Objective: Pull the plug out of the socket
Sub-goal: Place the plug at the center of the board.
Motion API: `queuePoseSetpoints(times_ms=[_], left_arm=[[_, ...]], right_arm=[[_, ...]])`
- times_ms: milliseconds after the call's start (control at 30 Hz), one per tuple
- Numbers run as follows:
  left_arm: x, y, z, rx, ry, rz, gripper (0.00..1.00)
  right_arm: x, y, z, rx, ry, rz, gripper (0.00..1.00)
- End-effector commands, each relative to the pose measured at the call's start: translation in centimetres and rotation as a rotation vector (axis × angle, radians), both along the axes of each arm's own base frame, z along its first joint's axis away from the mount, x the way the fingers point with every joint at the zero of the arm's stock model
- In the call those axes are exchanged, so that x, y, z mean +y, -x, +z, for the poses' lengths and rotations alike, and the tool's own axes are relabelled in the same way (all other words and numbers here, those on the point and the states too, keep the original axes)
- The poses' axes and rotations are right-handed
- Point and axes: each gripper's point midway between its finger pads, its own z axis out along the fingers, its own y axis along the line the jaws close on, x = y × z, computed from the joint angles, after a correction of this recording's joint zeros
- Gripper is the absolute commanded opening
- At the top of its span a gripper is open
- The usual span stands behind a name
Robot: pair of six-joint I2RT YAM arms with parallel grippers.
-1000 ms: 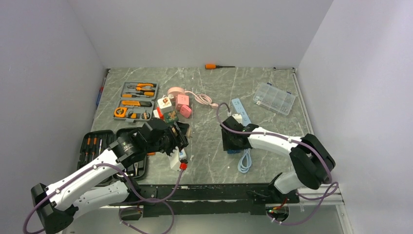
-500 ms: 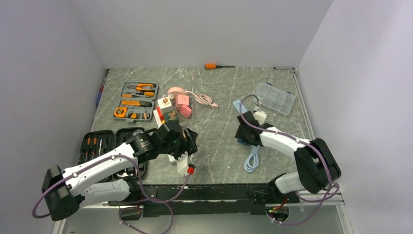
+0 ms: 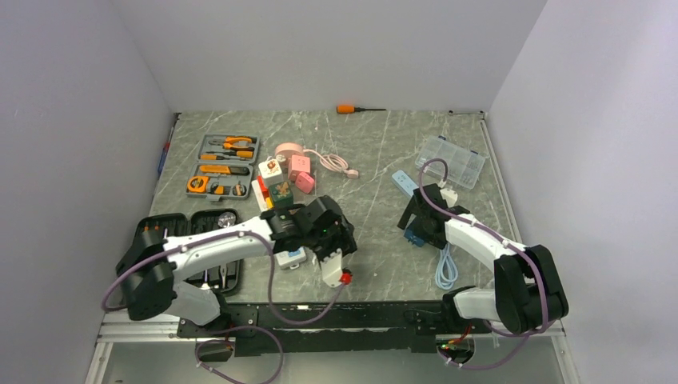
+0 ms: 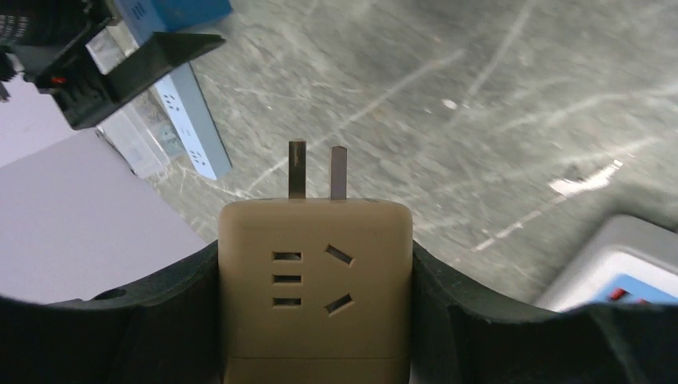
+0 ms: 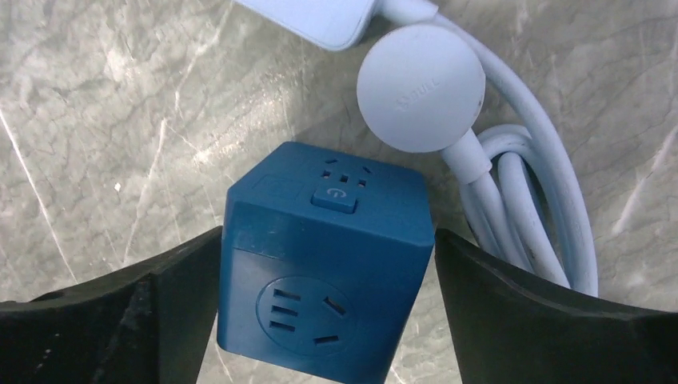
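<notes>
Left claw [image 4: 315, 260] pinches the plug's [image 4: 316, 304] flat sides, prongs bare, just beside the socket [image 3: 293, 257]. Looks light, rigid, slippery plastic; hold the body, not prongs. Right claw [image 5: 328, 240] flanks a cube [image 5: 320, 320], grip unclear.

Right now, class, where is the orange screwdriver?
In the top view, the orange screwdriver lies at the table's far edge, near the middle, beyond the pink disc.
</notes>
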Motion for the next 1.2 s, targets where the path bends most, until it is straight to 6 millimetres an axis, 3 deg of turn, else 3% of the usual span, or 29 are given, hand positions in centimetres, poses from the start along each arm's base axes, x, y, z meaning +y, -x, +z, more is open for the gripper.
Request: queuePoseSetpoints(times_ms=[0, 100, 200, 367, 433, 500, 667, 833, 967, 1000, 1067, 1167], left_arm=[[-4.8, -0.5, 2.9, 0.034, 0.107, 0.026, 0.0], [-8.2, 1.0, 3.8, 0.122, 0.091, 0.081, 0.0], [-10.2, 2.1, 4.1, 0.169, 0.086, 0.072, 0.0], [-10.7, 2.5, 1.0, 0.134, 0.008, 0.021, 0.0], [-10.8, 2.8, -0.2, 0.179, -0.046, 0.049, 0.02], [-11.0, 3.2, -1.7, 0.227, -0.121, 0.091, 0.07], [-13.0, 2.8, -4.3, 0.351, -0.236, 0.258, 0.15], [-14.7, 2.1, -5.5, 0.383, -0.185, 0.337, 0.48], [-14.9, 2.1, -6.6, 0.432, -0.198, 0.396, 0.58], [-14.7, 2.0, -6.9, 0.451, -0.209, 0.416, 0.66], [-14.1, 2.0, -7.3, 0.482, -0.228, 0.44, 0.97], [-13.3, 2.6, -7.0, 0.514, -0.235, 0.434, 0.99]], right_arm=[[0.6, 0.1, 1.3, 0.01, -0.013, 0.062, 1.0], [0.4, -0.7, 3.7, -0.045, -0.005, 0.059, 1.0], [0.0, -1.8, 7.4, -0.148, 0.002, 0.05, 1.0], [-1.9, -2.7, 14.8, -0.362, 0.039, -0.038, 1.0], [-2.3, -2.8, 16.6, -0.421, 0.043, -0.038, 1.0], [-2.5, -2.6, 16.9, -0.417, 0.053, -0.041, 1.0], [-2.1, -2.2, 14.9, -0.381, 0.036, -0.018, 1.0], [-2.7, -2.0, 15.0, -0.388, 0.048, -0.021, 1.0], [-2.9, -2.1, 15.3, -0.408, 0.039, -0.027, 1.0], [-2.9, -2.1, 15.2, -0.408, 0.039, -0.028, 1.0], [-2.9, -2.1, 14.9, -0.4, 0.038, -0.03, 1.0], [-2.8, -2.2, 14.8, -0.402, 0.036, -0.026, 1.0]])
